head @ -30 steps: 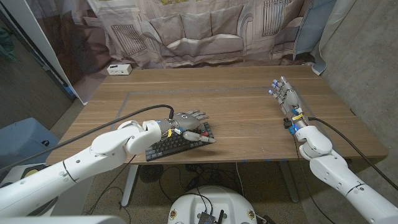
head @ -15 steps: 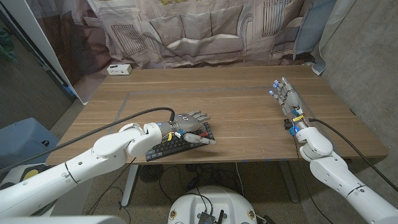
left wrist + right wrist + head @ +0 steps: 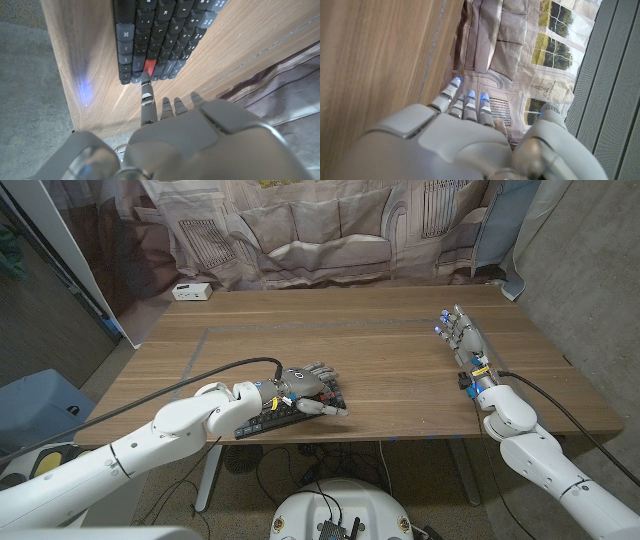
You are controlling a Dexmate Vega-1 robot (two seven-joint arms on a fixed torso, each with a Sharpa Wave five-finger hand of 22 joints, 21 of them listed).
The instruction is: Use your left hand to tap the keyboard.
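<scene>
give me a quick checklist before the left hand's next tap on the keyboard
1. Left hand over the keyboard: ok, it sits above the keyboard's right end.
2. A finger lined up with a key: ok, in the left wrist view one fingertip reaches the red key.
3. Key actually pressed: cannot tell.
4. Keyboard fully on the table: ok, though near the front edge.
5. Right hand out of the way: ok, far right, holding nothing.
6. White box clear of the path: ok, at the far left corner.

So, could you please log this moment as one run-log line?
left hand: over keyboard, finger at red key | right hand: idle, holds nothing | tap: underway
</scene>
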